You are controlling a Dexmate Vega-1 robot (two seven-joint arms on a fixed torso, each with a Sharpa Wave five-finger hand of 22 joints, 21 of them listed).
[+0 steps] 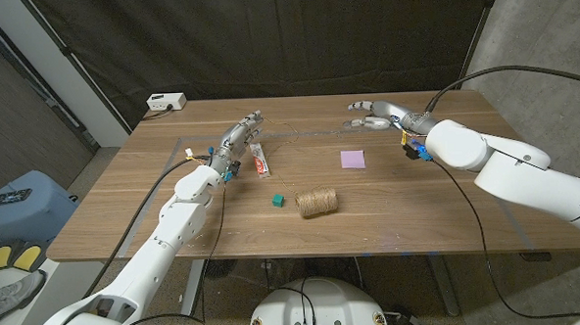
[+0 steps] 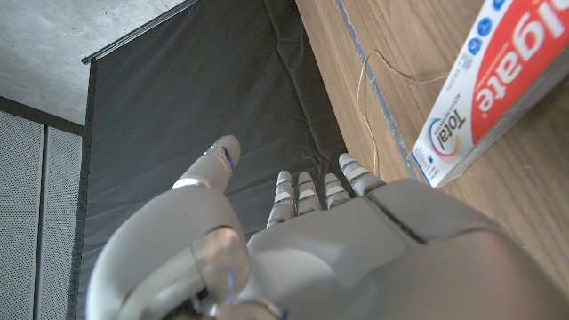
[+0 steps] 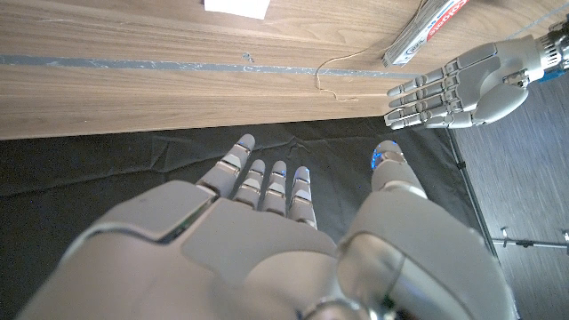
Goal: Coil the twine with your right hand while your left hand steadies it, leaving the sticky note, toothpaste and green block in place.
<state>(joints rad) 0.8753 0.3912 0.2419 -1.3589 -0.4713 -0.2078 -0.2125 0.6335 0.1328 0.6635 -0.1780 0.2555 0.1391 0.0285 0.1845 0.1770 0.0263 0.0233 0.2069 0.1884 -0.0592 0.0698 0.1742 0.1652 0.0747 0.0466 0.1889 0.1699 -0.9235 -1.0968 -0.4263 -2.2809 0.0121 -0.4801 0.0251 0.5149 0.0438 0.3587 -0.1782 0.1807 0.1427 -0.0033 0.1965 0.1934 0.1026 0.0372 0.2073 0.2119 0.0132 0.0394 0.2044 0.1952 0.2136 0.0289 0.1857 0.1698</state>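
Note:
The twine spool [image 1: 316, 202] lies on its side near the table's front middle, with the green block [image 1: 277, 199] just to its left. A thin loose strand [image 3: 342, 67] of twine runs along the far part of the table, past the toothpaste [image 1: 259, 160]. My left hand [image 1: 238, 137] hovers beside the far end of the toothpaste [image 2: 484, 89], fingers stretched out, holding nothing. My right hand [image 1: 371, 112] is at the far right of the table, fingers spread and empty, beyond the lilac sticky note [image 1: 353, 159]. Its wrist view shows the left hand [image 3: 453, 84] opposite it.
A white power box [image 1: 166, 102] sits at the table's far left corner. A tape line [image 3: 178, 62] runs along the wooden table [image 1: 439, 205] near its far edge. Black curtain hangs behind the table.

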